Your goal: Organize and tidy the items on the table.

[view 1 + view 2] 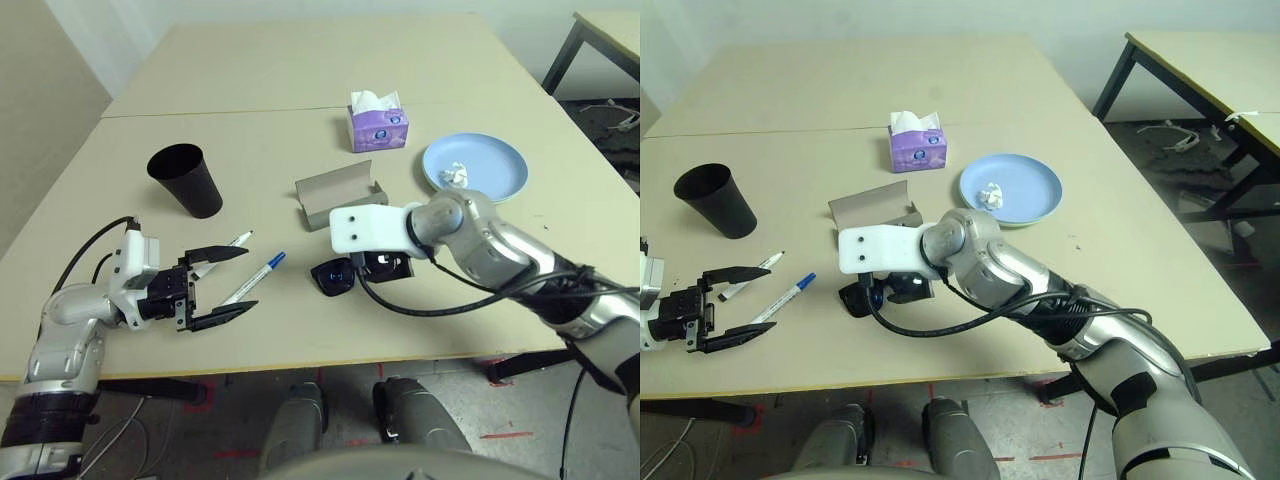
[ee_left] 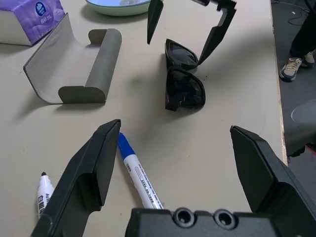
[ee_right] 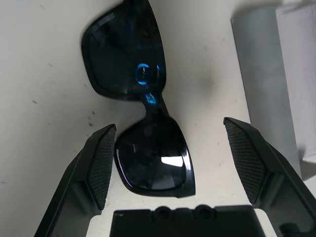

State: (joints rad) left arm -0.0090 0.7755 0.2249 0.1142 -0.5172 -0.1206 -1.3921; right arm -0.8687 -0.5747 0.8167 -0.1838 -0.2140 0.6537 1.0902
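The right gripper (image 3: 170,123) has its two fingers spread apart with nothing gripped, and the black sunglasses (image 3: 153,158) lie on the table (image 1: 300,335) right in front of it. The near lens sits between the fingers, closer to the one away from the grey glasses case (image 1: 340,192); the bridge and the other lens run on past the fingertips, toward the robot's left. So the long axis goes roughly the way the fingers point, a little aslant, and closing would pinch across the lens height rather than end to end. That looks workable, though I'd judge a small shift toward the nearer finger would centre it; slick lenses could slide or swivel. The fingers stand several centimetres above the tabletop. Farther out, the case lies open just beyond the other finger, on the table's far side. The left gripper (image 1: 252,277), also open and empty, is by the blue-capped marker (image 1: 245,287), so the right arm is clearly nearer the sunglasses.
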